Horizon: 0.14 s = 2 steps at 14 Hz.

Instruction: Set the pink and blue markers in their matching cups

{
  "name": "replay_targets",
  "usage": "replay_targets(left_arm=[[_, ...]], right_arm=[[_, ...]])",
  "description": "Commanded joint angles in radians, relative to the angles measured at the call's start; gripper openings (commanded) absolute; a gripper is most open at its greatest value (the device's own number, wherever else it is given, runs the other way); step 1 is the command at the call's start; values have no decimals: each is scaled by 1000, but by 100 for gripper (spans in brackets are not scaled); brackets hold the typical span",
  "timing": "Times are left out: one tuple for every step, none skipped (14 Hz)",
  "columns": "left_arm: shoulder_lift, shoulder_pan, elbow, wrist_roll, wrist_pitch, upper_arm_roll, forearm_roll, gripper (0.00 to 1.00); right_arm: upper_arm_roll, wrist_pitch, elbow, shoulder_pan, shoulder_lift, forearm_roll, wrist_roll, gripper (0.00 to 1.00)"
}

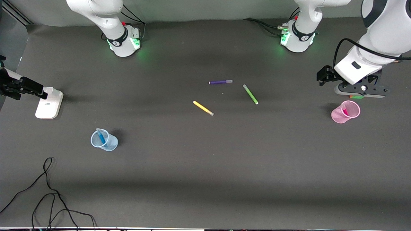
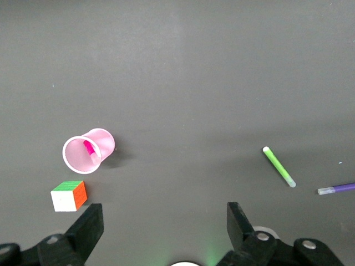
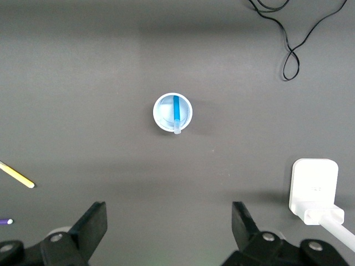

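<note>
The pink cup [image 1: 345,111] stands upright near the left arm's end of the table, with the pink marker [image 1: 344,110] inside it. Both show in the left wrist view: cup [image 2: 89,151], marker [image 2: 88,148]. The blue cup [image 1: 103,140] stands upright toward the right arm's end, with the blue marker [image 1: 101,137] leaning in it. Both show in the right wrist view: cup [image 3: 172,112], marker [image 3: 176,115]. My left gripper [image 1: 359,91] [image 2: 165,213] is open and empty, raised over the table beside the pink cup. My right gripper [image 3: 169,213] is open and empty, high above the table, at the left edge of the front view.
A purple pen [image 1: 220,82], a green pen [image 1: 250,94] and a yellow pen [image 1: 203,108] lie mid-table. A multicoloured cube [image 2: 69,195] sits beside the pink cup, under my left gripper. A white stand [image 1: 48,102] and a black cable [image 1: 48,192] lie at the right arm's end.
</note>
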Motion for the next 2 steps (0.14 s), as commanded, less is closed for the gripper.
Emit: replay_targets(left_arm=[[-11, -7, -13, -12, 28, 11, -41, 99], [-11, 1, -13, -12, 31, 11, -42, 99]], right_arm=[[-13, 1, -23, 16, -25, -21, -22, 100], [-13, 1, -23, 16, -25, -21, -22, 100]])
